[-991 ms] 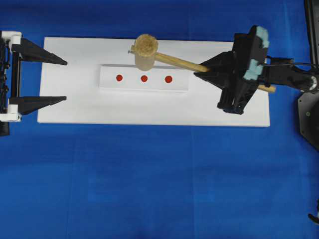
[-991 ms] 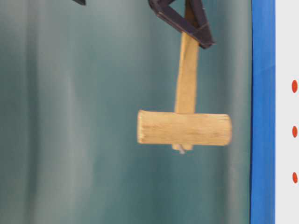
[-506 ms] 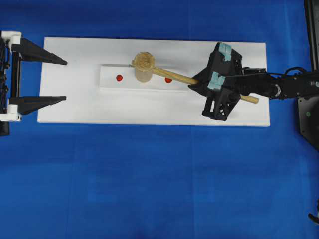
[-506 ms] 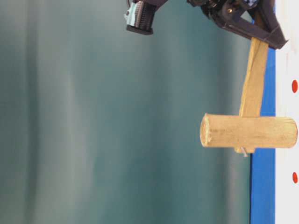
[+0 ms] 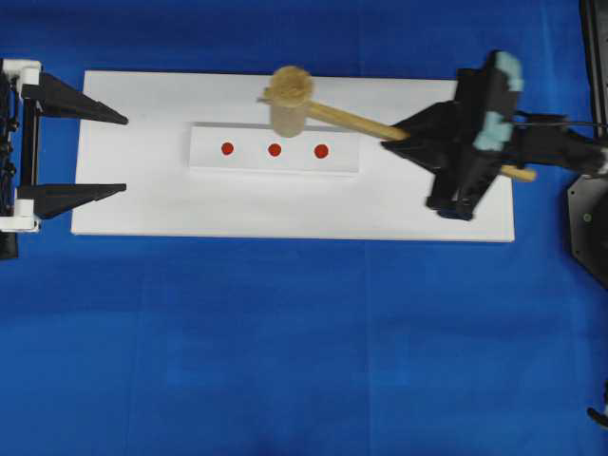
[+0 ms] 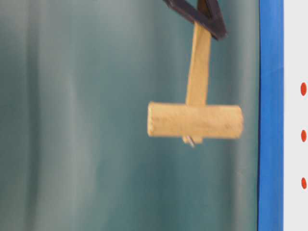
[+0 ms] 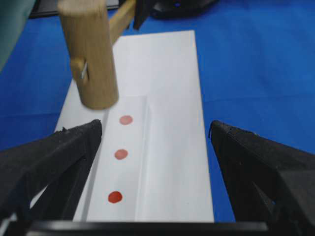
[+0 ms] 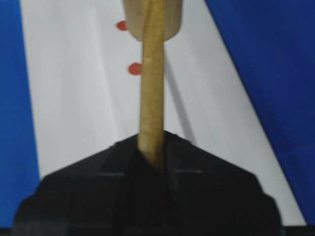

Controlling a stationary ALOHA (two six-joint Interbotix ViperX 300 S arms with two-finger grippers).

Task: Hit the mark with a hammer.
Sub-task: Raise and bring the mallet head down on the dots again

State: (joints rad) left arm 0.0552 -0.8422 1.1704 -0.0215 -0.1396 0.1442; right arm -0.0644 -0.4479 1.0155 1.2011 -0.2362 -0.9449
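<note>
The hammer is a light wooden mallet, held in the air by its handle. My right gripper is shut on that handle. Its head is well off the board, over the far edge of the raised white strip. Three red marks lie in a row on the strip, all uncovered. In the left wrist view the head hovers just beyond the farthest mark. My left gripper stands wide open at the board's left end, holding nothing.
The strip lies on a white board, which sits on a blue cloth. The right arm stretches in from the right edge. A dark base stands at the far right.
Half a second ago the hammer head was down on the middle mark. My right gripper has since swung it back up and toward the far side. The left gripper has not moved.
</note>
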